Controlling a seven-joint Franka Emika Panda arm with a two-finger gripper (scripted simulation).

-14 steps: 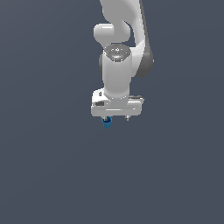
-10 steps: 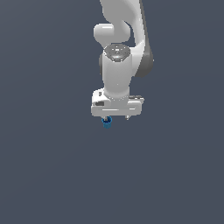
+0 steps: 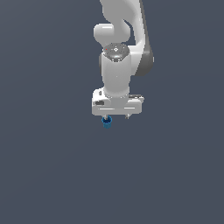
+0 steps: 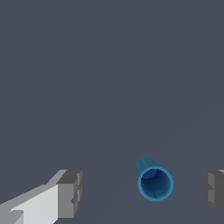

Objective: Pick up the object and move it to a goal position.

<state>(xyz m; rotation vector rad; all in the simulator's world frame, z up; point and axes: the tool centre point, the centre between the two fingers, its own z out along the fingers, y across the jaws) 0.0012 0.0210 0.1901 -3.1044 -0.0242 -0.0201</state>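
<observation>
The object (image 3: 106,122) is a small blue tube, seen in the exterior view just under the white hand, toward the exterior view's left. The wrist view looks down into its open end (image 4: 155,183), which has a lighter blue ring around a dark hollow. My gripper (image 3: 116,117) hangs straight above it and is open. In the wrist view the gripper (image 4: 142,192) has its grey fingertips (image 4: 70,194) wide apart on either side of the tube. Neither finger touches the tube, which lies closer to one finger than to the other.
A uniform dark grey ground (image 3: 52,175) fills both views. The white arm (image 3: 116,70) rises from the hand toward the back. No other objects show.
</observation>
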